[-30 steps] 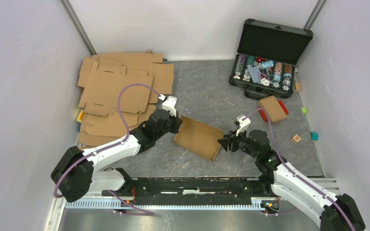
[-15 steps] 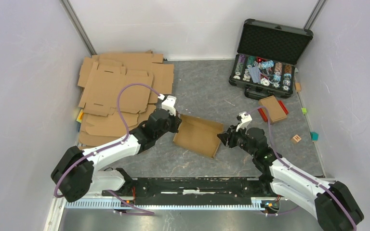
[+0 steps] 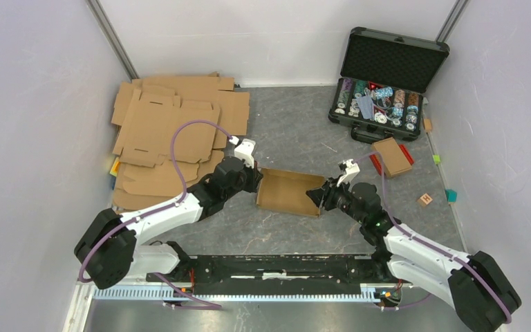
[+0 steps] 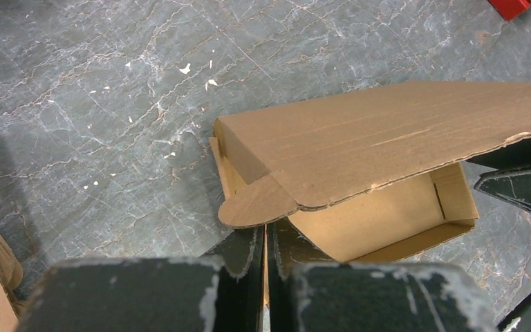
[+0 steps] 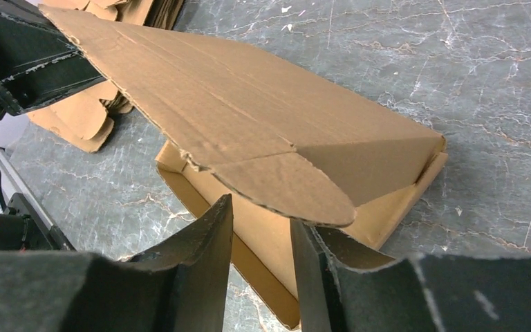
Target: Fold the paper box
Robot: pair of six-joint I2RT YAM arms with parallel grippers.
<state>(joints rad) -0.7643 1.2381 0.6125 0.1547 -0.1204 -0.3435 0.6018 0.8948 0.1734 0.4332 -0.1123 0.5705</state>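
The paper box (image 3: 287, 192) is a brown corrugated tray held between my two grippers at mid-table. Its lid panel (image 4: 387, 131) tilts up over the tray, with a rounded tab (image 5: 283, 187) at each front corner. My left gripper (image 3: 254, 181) is at the box's left end. In the left wrist view its jaws (image 4: 265, 232) are shut on a thin edge of the box's wall. My right gripper (image 3: 318, 197) is at the right end. There its fingers (image 5: 261, 214) stand apart beneath the rounded tab, over the tray's rim, pinching nothing.
A stack of flat cardboard blanks (image 3: 173, 131) lies at the back left. An open black case of poker chips (image 3: 384, 90) stands at the back right. Near it are a small brown box on a red piece (image 3: 392, 155), a wooden cube (image 3: 426, 199) and a teal block (image 3: 451, 196).
The box has swung from a skewed lie to square between the arms, and its lid is still tipped up. The right gripper has moved in to the box's right end with narrower jaws.
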